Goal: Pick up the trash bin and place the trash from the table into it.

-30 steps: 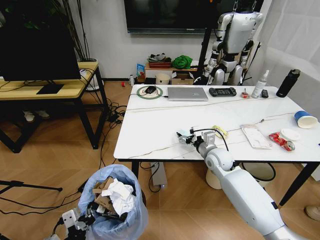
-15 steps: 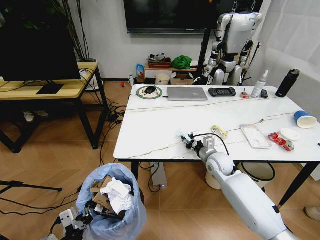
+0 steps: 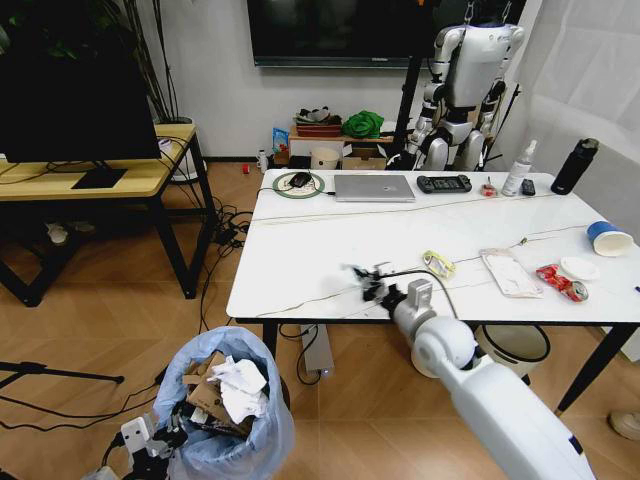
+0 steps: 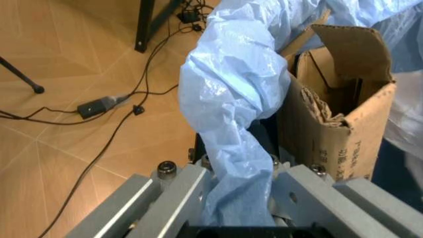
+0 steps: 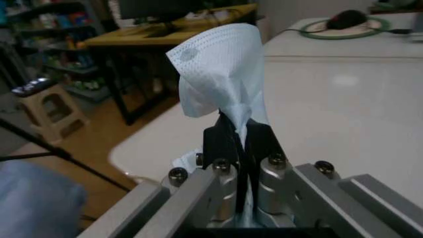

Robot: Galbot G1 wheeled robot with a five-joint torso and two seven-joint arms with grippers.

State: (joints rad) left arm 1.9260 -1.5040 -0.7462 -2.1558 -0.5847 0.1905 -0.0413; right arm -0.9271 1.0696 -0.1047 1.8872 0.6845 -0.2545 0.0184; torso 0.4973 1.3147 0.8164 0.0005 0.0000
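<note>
Though cluttered, veined table (image 3: 330, 250) w/ trash (image 3: 560, 281)

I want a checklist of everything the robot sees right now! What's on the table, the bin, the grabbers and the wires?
Surface: white marble-look table, mostly bare near the front edge.
Job's things: trash bin held off the floor, blue bag stuffed with cardboard and paper; pouch, red can, white lid, blue cup lie at the table's right end.
Clutter: laptop, black bottle.
Grippers: right gripper shut on light-blue face mask over the table's front edge; left gripper shut on the bin's bag.
Cables: cords on the floor.
Surroundings: wooden desk, humanoid robot.
</note>
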